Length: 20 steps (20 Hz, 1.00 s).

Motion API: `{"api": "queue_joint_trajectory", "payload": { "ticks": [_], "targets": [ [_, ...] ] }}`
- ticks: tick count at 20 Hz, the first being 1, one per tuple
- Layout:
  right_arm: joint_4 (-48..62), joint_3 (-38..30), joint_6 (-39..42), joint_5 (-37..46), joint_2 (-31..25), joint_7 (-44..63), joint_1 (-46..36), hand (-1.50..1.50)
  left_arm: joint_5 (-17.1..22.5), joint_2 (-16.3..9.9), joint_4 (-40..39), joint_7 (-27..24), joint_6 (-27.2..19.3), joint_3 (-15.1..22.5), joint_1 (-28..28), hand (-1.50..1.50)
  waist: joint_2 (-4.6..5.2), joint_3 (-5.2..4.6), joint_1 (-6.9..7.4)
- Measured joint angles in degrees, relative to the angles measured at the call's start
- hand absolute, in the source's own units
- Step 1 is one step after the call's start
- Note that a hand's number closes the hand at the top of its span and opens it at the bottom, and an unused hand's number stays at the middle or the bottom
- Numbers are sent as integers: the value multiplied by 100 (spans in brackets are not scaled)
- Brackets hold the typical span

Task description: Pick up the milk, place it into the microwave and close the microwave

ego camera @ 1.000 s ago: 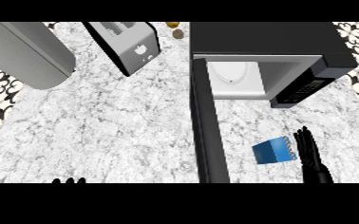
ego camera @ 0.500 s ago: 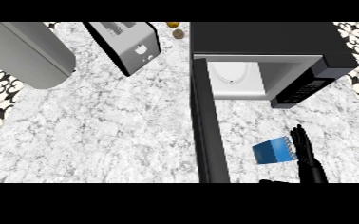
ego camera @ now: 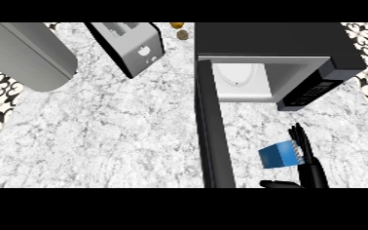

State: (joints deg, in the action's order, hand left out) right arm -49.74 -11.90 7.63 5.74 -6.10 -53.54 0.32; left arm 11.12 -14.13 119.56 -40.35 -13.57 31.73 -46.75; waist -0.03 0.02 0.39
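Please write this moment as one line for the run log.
phase: reaching | right robot hand: open, beside milk | milk: on counter | microwave: door open | left robot hand: not in view

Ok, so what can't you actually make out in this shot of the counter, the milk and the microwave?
- Left hand: not in the head view at all.
- Right hand: its palm and forearm are cut off by the lower edge; whether it touches the milk carton is unclear.
- Microwave inside: mostly hidden by its own top.
- Small brown and yellow things to the right of the toaster: too small to identify.
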Motion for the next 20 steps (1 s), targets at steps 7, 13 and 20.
{"api": "queue_joint_trajectory", "payload": {
  "ticks": [7,13,20],
  "targets": [
    [377,-52,-139,-75,90,-44,-267,-150,241,-219,41,-116,30,-128,-12,-150,0,1,5],
    [606,-157,-814,103,94,-112,-643,150,264,-251,-31,-244,22,-44,-26,-150,1,0,21],
    [1097,-342,-1335,128,143,-286,-1174,150,263,-249,-180,-393,-64,90,-5,-150,0,-3,19]
  ]
}}
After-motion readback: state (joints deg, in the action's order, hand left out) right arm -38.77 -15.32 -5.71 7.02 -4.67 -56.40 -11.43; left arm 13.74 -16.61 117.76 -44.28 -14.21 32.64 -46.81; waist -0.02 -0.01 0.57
